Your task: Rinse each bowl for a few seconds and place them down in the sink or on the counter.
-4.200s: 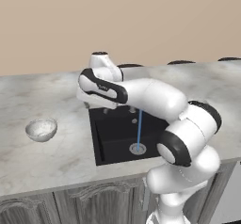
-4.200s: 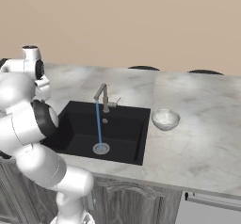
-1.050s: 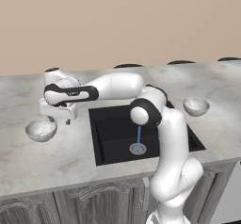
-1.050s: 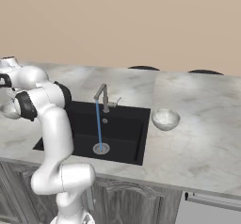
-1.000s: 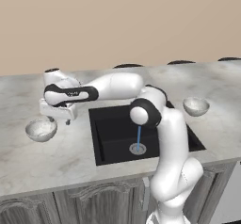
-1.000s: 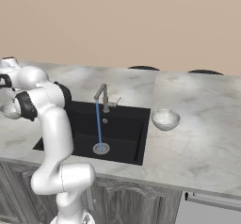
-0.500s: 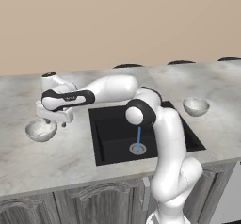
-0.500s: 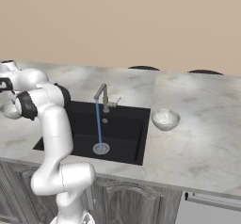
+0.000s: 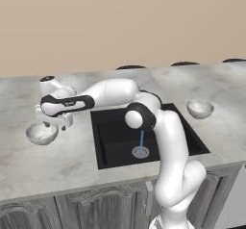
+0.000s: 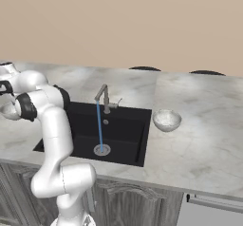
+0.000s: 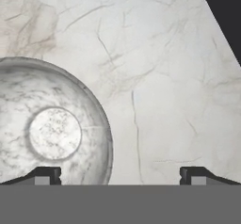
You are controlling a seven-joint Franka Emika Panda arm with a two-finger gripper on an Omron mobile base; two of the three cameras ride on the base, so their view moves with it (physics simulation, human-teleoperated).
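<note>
The bowls sit well apart on the counter [image 9: 86, 160], one on each side of the sink [image 9: 115, 141]. Farthest left in the left base view, the near bowl [image 9: 42, 133] rests upright on the marbled stone, left of the basin, with the gripper [image 9: 54, 125] hanging just above its right rim, jaws spread wide and holding nothing. The hand view looks straight down on this bowl [image 11: 52, 133]: it lies at the lower left, its flat round bottom showing, with one dark fingertip [image 11: 44, 175] over its lower edge and the other fingertip [image 11: 195, 175] over bare counter [image 11: 155, 100], so the bowl's rim falls between the two; whether either tip touches the bowl I cannot tell. The white arm [image 9: 110, 92] reaches leftward from the base over the sink. In the black basin a thin blue stream of water [image 9: 141, 139] falls onto the round metal drain [image 9: 140, 151]; from the right base view it runs from the grey faucet [image 10: 105, 98] at the back edge. Right of the sink, the second bowl [image 9: 200, 108] stands upright on the counter, near the basin's corner, and appears in the right base view as well [image 10: 167, 120].
</note>
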